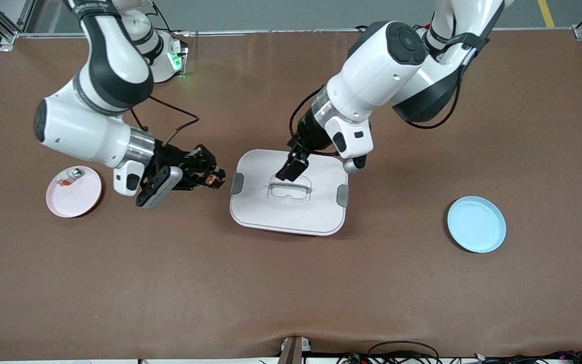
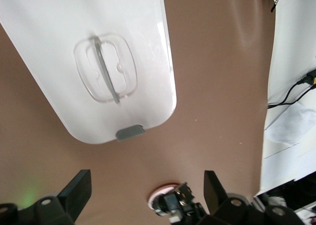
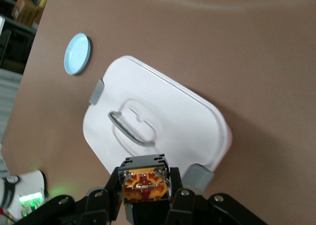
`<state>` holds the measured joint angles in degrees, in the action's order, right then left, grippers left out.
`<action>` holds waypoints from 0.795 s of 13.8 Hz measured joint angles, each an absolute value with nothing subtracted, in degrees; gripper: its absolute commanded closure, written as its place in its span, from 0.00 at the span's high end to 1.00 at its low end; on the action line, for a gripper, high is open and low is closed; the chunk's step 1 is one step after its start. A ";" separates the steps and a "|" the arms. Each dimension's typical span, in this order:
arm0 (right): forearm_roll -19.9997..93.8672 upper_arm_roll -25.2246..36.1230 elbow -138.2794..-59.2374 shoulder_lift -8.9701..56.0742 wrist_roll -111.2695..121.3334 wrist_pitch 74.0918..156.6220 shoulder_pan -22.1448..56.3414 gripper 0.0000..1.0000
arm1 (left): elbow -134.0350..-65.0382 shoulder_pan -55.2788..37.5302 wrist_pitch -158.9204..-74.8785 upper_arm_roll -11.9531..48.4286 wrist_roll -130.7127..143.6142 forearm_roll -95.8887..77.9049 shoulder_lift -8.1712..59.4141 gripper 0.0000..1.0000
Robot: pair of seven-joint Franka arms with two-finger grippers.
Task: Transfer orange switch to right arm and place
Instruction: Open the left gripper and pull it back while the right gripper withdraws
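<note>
Orange switch [image 1: 212, 178] pinched tight in right hand [image 1: 209, 178], up off the counter [image 1: 291, 283], over bare brown surface betw. pink plate [image 1: 74, 192] and white lid [image 1: 289, 192]. Right wrist view: switch [image 3: 143, 183] sits square betw. the two black fingers [image 3: 178, 198], orange face w/ red centre showing, black body above it. Fingers closed hard on both sides, held apart by the switch.

Right arm [image 1: 94, 96] reaching in from its base at the counter's top edge, wrist bent toward the lid.

Left hand [image 1: 292, 164] fully spread, nothing in it. Hovers over the lid, just by the clear recessed handle [image 1: 289, 190], toward the robots' edge of the lid. Left wrist view: both finger tips [image 2: 79, 188] wide apart w/ brown counter, right hand and part of pink plate betw. them; lid [image 2: 94, 57] and its grey clip [image 2: 130, 131] ahead, right hand w/ switch partly seen low in frame.

Lid flat on counter, mid-counter, grey clips at both short ends. Pink plate toward right arm's end, w/ small silvery-clear part [image 1: 70, 177] w/ red-orange bit lying near its rim. Blue plate [image 1: 476, 224] toward left arm's end, well apart from lid, nearer the front camera than the lid's centre.
</note>
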<state>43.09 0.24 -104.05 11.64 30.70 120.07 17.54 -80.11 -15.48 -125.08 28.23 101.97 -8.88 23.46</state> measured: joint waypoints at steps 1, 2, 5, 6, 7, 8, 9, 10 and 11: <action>41.09 0.29 -104.11 11.64 34.17 118.87 16.15 0.00 | -80.10 -15.07 -122.68 28.23 97.39 -8.14 22.67 1.00; 38.98 0.32 -104.15 11.64 37.53 117.80 14.87 0.00 | -80.10 -14.84 -120.33 28.22 93.53 -6.67 21.90 1.00; 32.10 0.38 -104.21 11.63 44.88 114.90 11.26 0.00 | -80.09 -13.42 -113.53 28.21 85.27 -2.12 19.50 1.00; 29.05 0.39 -104.20 11.63 46.98 113.71 9.99 0.00 | -80.07 -12.59 -111.29 28.17 82.09 -1.06 18.67 1.00; 26.24 0.41 -104.21 11.63 49.59 112.56 8.64 0.00 | -80.06 -11.51 -109.35 28.15 78.64 -0.60 17.86 1.00; 23.83 0.43 -104.27 11.63 52.97 111.87 7.19 0.00 | -80.05 -10.11 -107.58 28.11 74.79 -0.46 17.09 1.00; 21.70 0.46 -104.48 11.63 57.13 111.62 5.53 0.00 | -80.04 -8.40 -105.91 28.08 70.39 -0.42 16.36 1.00; 19.74 0.49 -104.70 11.63 61.51 111.61 3.74 0.00 | -80.03 -6.71 -104.49 28.06 66.17 -0.41 15.73 1.00; 17.61 0.51 -104.82 11.63 66.18 111.48 1.79 0.00 | -80.03 -5.11 -103.08 28.04 62.08 -0.41 15.13 1.00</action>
<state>17.61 0.51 -104.82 11.63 66.18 111.48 1.79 -80.03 -5.11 -103.08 28.04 62.08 -0.41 15.13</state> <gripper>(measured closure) 0.581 0.000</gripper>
